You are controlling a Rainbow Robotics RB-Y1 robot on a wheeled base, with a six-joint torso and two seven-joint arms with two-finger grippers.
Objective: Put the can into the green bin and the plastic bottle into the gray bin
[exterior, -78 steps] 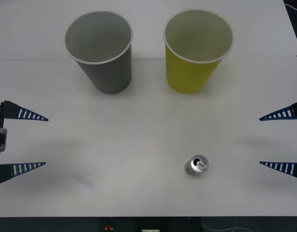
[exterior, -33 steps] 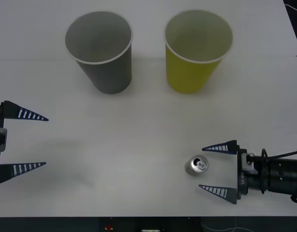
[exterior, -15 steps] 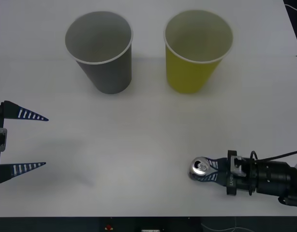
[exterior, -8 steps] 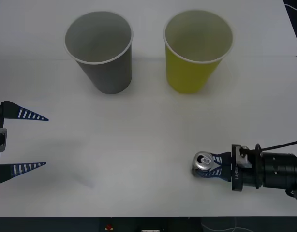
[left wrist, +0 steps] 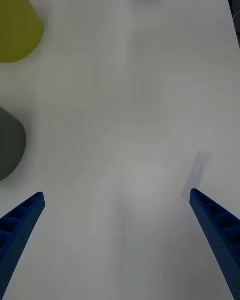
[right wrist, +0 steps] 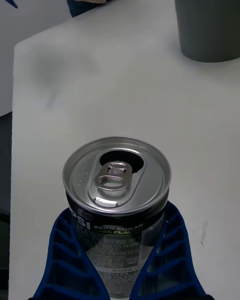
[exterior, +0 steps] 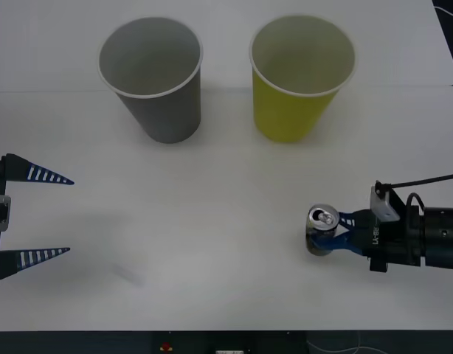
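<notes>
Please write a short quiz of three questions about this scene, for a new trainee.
1. True or false: the small silver metal drink can lies on its side.
2. Which gripper holds it? A) left gripper B) right gripper
3. Which cup stands nearer that can: the large gray tapered paper cup or the large yellow-green tapered paper cup?

Key: 1. False, it is upright. 2. B; the left one is open at the table's left edge. 3. The yellow-green one.
</notes>
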